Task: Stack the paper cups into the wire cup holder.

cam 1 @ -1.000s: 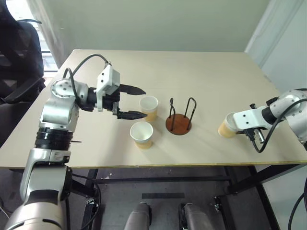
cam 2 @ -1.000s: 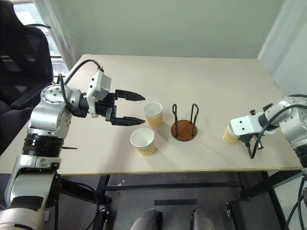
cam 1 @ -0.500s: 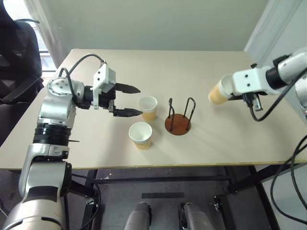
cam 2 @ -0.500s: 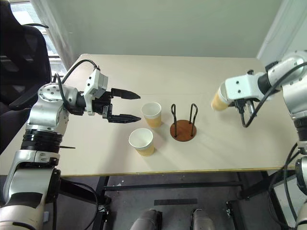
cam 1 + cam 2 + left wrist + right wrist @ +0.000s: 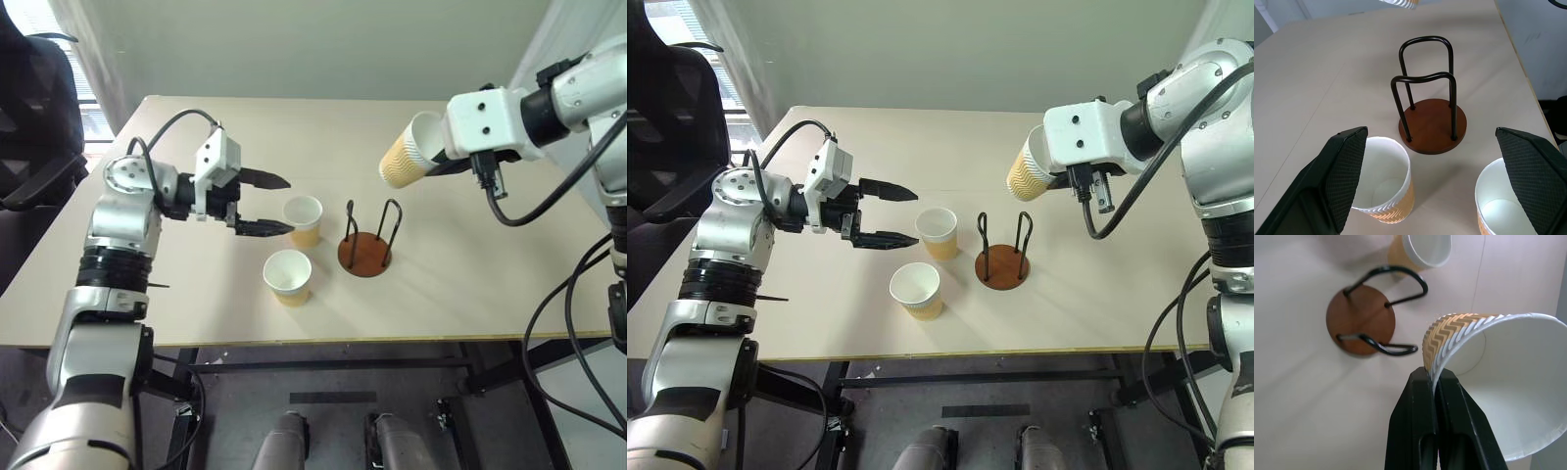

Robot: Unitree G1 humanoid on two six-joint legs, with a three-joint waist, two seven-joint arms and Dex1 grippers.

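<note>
**Cup held aloft on the right; left fingers spread beside two standing cups**

Right gripper [image 5: 1434,382]: the two black fingers are pinched together on the rim of a cup [image 5: 404,157], one finger inside the wall, one outside. The cup hangs in the air, tipped on its side, white mouth toward the wrist and tan zigzag base pointing toward the robot's left and down. It is well clear of the table [image 5: 460,284], above and slightly to the right of the holder [image 5: 365,250]. In the right wrist view the holder's brown disc and two wire loops lie below the held cup. The right arm reaches in from the right side, raised high, forearm angled down and leftward, a black cable looping beneath it.

Left gripper [image 5: 278,205]: fingers spread wide, nothing between them. The tips point toward the robot's right, roughly level, just beside the far cup [image 5: 304,219], short of touching it. In the left wrist view the far cup sits by one finger [image 5: 1347,171], the near cup [image 5: 289,275] by the other, the holder straight ahead between them. The left arm is bent at the elbow, forearm running across the table from the left edge.

Holder: upright on the table, empty, just right of the far cup. Near cup stands upright toward the front edge, left of the holder.
</note>
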